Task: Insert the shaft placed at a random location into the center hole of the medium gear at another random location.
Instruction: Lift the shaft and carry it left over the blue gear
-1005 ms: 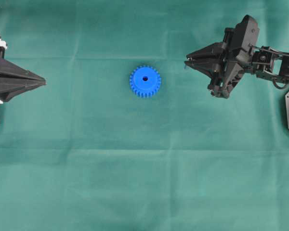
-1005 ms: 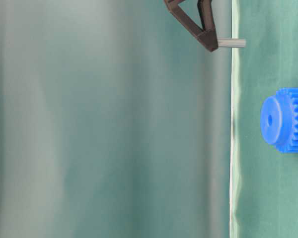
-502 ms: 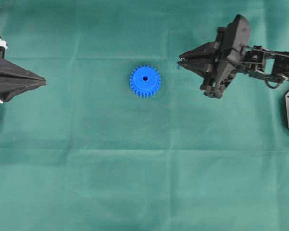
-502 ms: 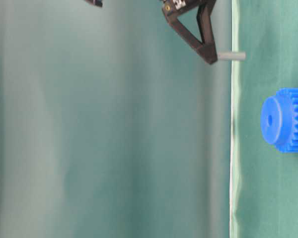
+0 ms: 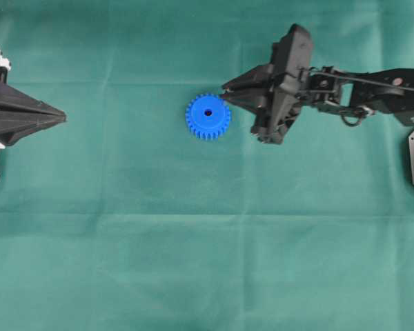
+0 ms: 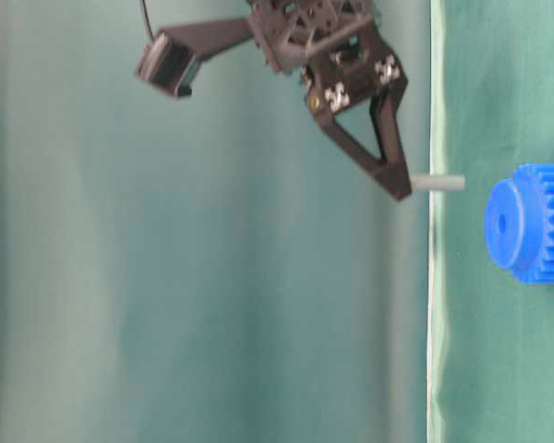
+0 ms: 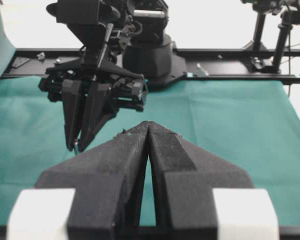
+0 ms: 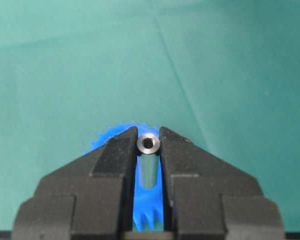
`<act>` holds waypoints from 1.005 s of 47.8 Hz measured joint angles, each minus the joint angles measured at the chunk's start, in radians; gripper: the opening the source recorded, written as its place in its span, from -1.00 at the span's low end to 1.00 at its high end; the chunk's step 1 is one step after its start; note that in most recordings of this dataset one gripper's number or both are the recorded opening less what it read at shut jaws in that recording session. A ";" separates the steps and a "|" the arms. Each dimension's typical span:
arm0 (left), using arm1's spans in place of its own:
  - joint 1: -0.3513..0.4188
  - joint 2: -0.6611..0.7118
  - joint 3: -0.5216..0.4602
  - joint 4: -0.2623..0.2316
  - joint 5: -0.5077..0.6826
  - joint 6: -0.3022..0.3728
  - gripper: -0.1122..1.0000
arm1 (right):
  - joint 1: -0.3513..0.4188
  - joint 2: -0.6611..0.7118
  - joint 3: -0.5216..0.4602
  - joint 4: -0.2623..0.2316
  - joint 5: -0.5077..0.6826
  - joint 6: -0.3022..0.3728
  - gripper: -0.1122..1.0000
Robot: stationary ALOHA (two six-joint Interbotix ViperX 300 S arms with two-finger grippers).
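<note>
The right gripper (image 8: 149,150) jaws pinch the shaft (image 8: 149,144) at their tips, above the medium gear (image 5: 208,116).

Matte black tapered claw (image 5: 229,92) fingers, silver cross-head screws, thin black cables, white blocks behind left claw (image 5: 61,118)

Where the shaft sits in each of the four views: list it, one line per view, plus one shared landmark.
Overhead: hidden beneath the right gripper.
Table-level: the shaft juts right from the fingertips, above the blue gear.
Left wrist: a sliver at the fingertips, left of centre.
Right wrist: centre, clamped, seen end-on.
Landmark: the gear, except left wrist.
</note>
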 measured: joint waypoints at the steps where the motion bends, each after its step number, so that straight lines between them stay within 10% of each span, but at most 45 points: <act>1: 0.000 0.000 0.000 0.000 0.000 0.000 -0.80 | 0.002 0.005 -0.006 0.000 0.002 0.000 -0.55; 48: 0.000 0.000 0.000 0.000 0.000 0.000 -0.80 | 0.017 0.061 -0.084 0.000 0.025 -0.002 -0.55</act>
